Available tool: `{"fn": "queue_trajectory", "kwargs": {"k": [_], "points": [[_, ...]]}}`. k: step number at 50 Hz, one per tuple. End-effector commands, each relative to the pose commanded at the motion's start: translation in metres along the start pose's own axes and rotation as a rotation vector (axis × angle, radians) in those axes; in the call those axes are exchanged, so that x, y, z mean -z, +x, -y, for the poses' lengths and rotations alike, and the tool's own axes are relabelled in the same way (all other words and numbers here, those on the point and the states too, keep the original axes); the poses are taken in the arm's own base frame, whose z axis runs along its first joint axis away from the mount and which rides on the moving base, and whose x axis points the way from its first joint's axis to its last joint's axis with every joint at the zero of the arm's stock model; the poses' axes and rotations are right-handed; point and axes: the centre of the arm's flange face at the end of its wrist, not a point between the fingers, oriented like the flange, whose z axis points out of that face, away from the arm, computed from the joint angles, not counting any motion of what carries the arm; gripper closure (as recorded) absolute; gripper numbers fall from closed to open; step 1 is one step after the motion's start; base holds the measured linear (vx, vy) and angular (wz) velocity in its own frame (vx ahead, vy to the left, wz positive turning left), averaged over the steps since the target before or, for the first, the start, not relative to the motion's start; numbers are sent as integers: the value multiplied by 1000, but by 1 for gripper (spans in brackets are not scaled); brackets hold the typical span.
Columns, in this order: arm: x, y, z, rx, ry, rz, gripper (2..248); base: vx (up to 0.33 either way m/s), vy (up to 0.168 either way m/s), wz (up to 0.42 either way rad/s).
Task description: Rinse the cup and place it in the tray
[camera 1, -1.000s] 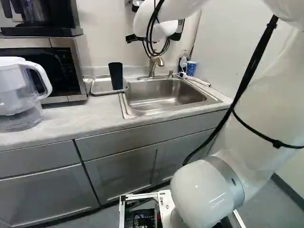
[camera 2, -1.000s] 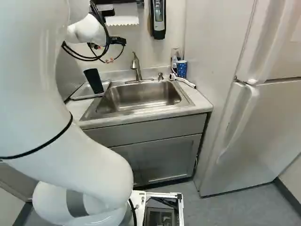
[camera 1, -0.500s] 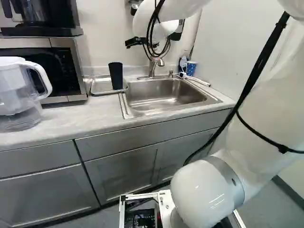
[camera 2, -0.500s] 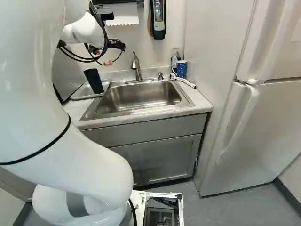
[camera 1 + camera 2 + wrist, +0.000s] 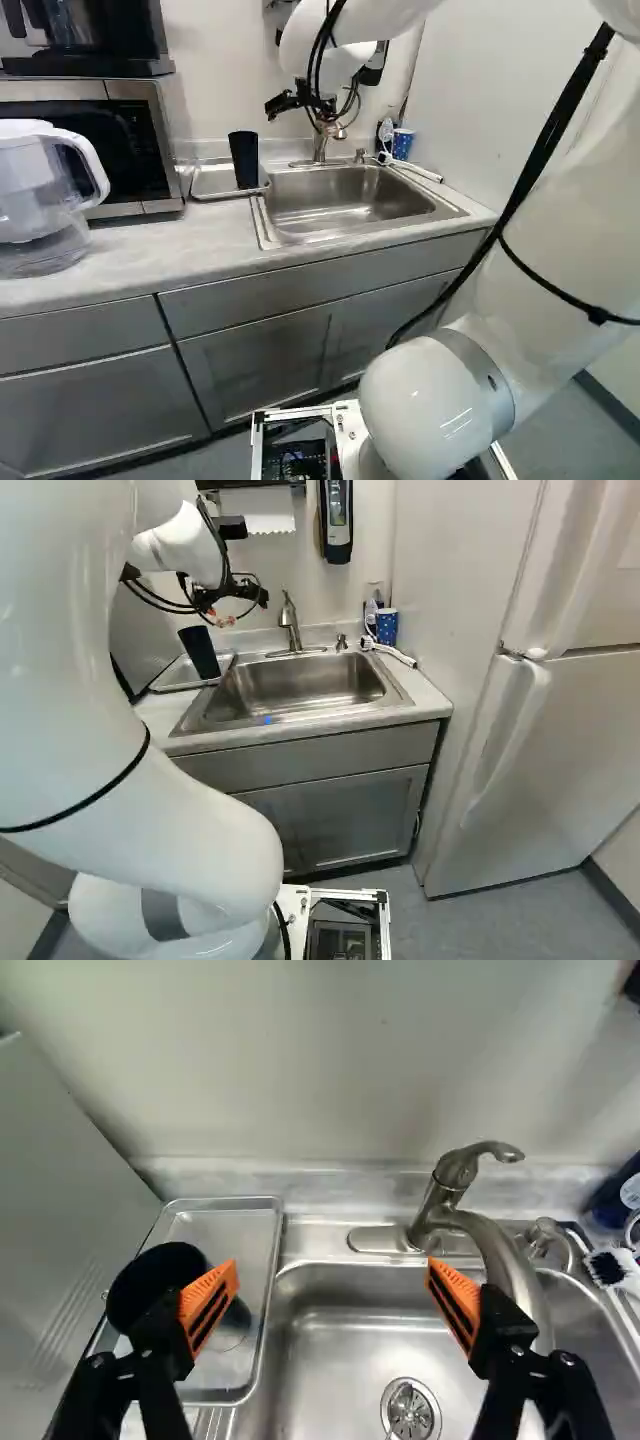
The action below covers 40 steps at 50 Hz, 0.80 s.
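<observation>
"Where's the cup from the gripper?"

"Off to the tray side, away from the tap. It stands in the tray, below the gripper in the left base view."

"And the fingers?"

"Wide apart, nothing between them. From the wrist, the pad on the tray side overlaps the cup's outline, but the cup isn't in the gap. That opening looks onto the sink."

"Which way does the cup run?"

"Long axis near upright, wide end up. The fingers spread sideways across it, so I'd judge they could close on its flanks."

"So, what first?"

"If it needs rinsing, and I can't tell whether it does, shift toward the tray and drop until the cup sits midway between both fingers."

"The risk?"

"Going straight down as things stand. The nearer finger could knock the rim and tip it."
</observation>
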Motion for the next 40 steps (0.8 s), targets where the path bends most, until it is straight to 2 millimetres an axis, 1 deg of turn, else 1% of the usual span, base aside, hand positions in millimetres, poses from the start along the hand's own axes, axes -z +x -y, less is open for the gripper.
{"fn": "queue_trajectory", "kwargs": {"k": [26,40], "points": [[3,-21,1,-44,15,230,3,0,0,0],[15,-38,-13,-95,4,355,3,0,0,0]]}}
